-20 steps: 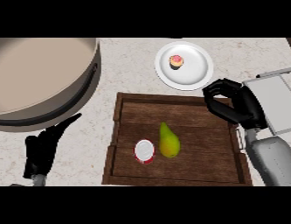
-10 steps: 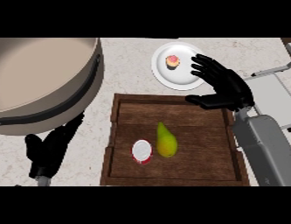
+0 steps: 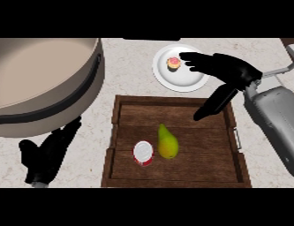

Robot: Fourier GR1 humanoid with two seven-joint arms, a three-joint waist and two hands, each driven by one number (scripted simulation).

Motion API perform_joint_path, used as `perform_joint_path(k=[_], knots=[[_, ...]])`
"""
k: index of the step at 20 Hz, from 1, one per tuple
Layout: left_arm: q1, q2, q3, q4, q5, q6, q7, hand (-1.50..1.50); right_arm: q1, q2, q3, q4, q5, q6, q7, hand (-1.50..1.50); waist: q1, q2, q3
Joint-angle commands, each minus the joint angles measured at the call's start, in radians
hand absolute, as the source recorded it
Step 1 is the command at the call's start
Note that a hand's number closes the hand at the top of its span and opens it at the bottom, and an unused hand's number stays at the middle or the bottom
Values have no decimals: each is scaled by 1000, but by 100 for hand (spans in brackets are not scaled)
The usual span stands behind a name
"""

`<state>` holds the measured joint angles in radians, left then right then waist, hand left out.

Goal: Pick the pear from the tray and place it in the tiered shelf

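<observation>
Head view shows a large beige pot (image 3: 32, 84) on the worktop at the left, a wooden tray (image 3: 168, 99) just beside it, and a white plate (image 3: 183, 80) behind the tray. The pear (image 3: 167, 142) lies in the middle of the tray with its narrow end pointing away from the robot. A small red and white tub (image 3: 143, 152) is just beside it on the left.

The step in hand seems to be the reach for the pear. To do it well, the right hand (image 3: 235, 71) should descend from above and from the right, so that the fingers close round the thick part of the fruit and do not push the tub.

The right hand is released, fingers spread, above the tray's far right corner and the plate's edge, well apart from the pear. The left hand (image 3: 45, 152) rests relaxed at the lower left, beside the tray. The tiered shelf is partly in view at the right edge, behind the right hand and arm.
</observation>
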<state>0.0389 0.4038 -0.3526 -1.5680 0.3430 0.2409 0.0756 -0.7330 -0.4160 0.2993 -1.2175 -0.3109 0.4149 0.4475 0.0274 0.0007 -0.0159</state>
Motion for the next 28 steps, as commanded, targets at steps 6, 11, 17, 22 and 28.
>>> perform_joint_path(k=[6, 11, 17, 22, 28], knots=[[-166, 65, 148, -40, 35, 14, 27, 0, -173, 29, 245, -43, 217, 86, 212, -150, -18, -3, 14], [-199, 65, 168, -3, 60, 6, 36, 0, -211, 143, 289, -28, 249, 46, 301, -150, -35, 1, 14], [-182, 45, 118, -54, 35, 44, 60, 0, -209, 160, 380, 10, 304, 124, 367, -150, -34, 0, 15], [-174, 50, 132, -31, 30, 49, 33, 0, -215, 183, 406, 12, 332, 146, 412, -150, -38, 0, 15], [-175, 20, 107, -65, 34, 79, 59, 0, -168, 188, 430, 4, 380, 118, 409, -150, -42, -1, 16]])
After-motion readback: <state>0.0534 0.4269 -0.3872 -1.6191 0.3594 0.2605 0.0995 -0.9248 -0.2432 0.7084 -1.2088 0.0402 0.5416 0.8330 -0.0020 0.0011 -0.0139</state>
